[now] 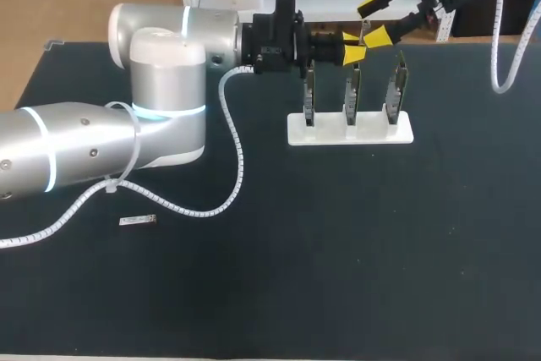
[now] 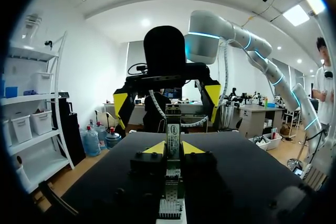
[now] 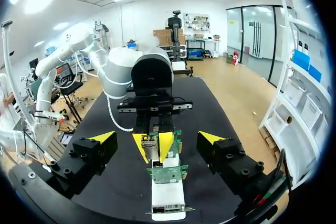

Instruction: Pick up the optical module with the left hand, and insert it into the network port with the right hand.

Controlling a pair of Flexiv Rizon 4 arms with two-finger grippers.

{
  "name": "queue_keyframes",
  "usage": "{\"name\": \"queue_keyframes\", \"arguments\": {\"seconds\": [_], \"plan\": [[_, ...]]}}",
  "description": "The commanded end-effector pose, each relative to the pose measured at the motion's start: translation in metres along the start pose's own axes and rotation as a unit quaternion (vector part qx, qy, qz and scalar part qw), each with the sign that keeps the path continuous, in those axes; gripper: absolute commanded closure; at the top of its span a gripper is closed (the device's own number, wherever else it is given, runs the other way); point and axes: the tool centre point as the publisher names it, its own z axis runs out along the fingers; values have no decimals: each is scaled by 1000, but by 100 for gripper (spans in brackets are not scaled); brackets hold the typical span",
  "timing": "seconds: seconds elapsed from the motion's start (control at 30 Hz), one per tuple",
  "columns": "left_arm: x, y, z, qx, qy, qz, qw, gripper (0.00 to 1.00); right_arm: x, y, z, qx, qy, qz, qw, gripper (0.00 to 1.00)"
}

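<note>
A dark-topped table (image 1: 355, 276) was seen. A white stand (image 1: 372, 131) was set on its far half. A small silvery strip (image 1: 138, 221) was laid flat, well apart from it.

Your black table (image 1: 355, 251) carries 2 items. A white stand (image 1: 296, 134) sits at 1 o'clock from the table's centre, with 3 circuit boards (image 1: 395, 95) upright in it. A small silver piece (image 1: 138, 221) lies flat at 8 o'clock, well apart from the stand.
</note>
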Motion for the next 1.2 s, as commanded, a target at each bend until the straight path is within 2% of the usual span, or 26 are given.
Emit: {"name": "queue_keyframes", "arguments": {"seconds": [0.03, 1.07, 1.1, 1.13, 1.2], "plan": [[0, 1, 1, 1, 1, 0, 1000, 100, 0, 6, 0, 7, 2, -2, 1000, 0], [0, 1, 1, 1, 1, 0, 1000, 100, -2, 9, 1, 10, 0, -4, 1000, 0], [0, 1, 1, 1, 1, 0, 1000, 100, -2, 8, 1, 10, 0, -4, 1000, 75], [0, 1, 1, 1, 1, 0, 1000, 100, -1, 8, 1, 9, -1, -4, 1000, 100], [0, 1, 1, 1, 1, 0, 1000, 100, -1, 8, 1, 10, -1, -3, 1000, 100]]}}
